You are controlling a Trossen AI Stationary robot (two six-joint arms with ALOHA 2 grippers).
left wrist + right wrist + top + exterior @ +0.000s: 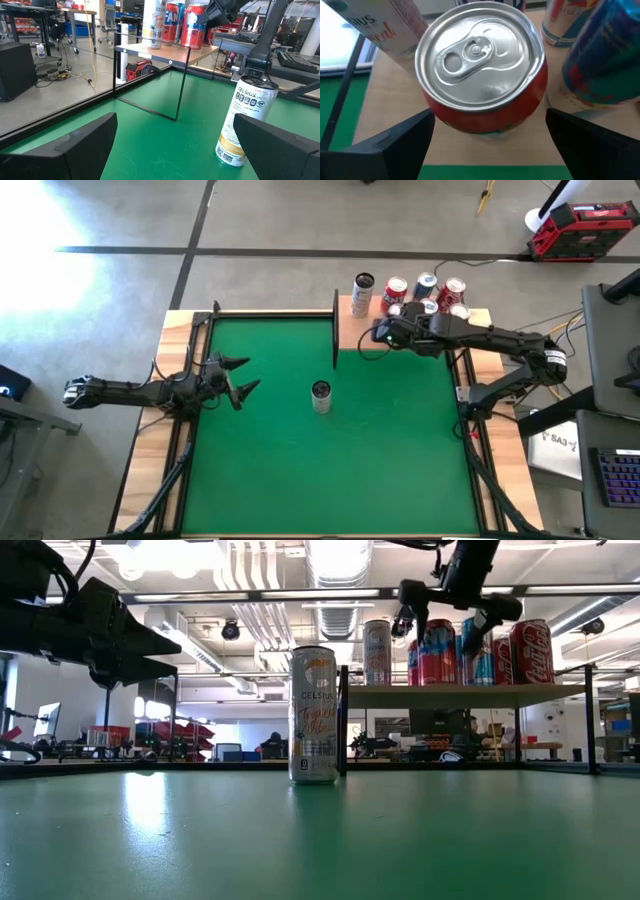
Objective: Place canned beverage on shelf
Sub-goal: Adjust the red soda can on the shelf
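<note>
while my left gripper [243,376] waits at the left of the high frame with its fingers apart and holding nothing, a tall white can [321,396] stands upright alone near the centre of the green mat [400,460]. farther, at the upper right, my right gripper [384,333] hangs over the shelf [348,308], fingers spread on both sides of a red can [482,70] without touching it. this red can stands upright on the board, near other cans.

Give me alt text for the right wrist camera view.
A red can stands upright on the light-wood shelf, seen from above with its silver pull-tab top, between the open right gripper's dark fingers. A white can and a blue can stand beside it.
</note>
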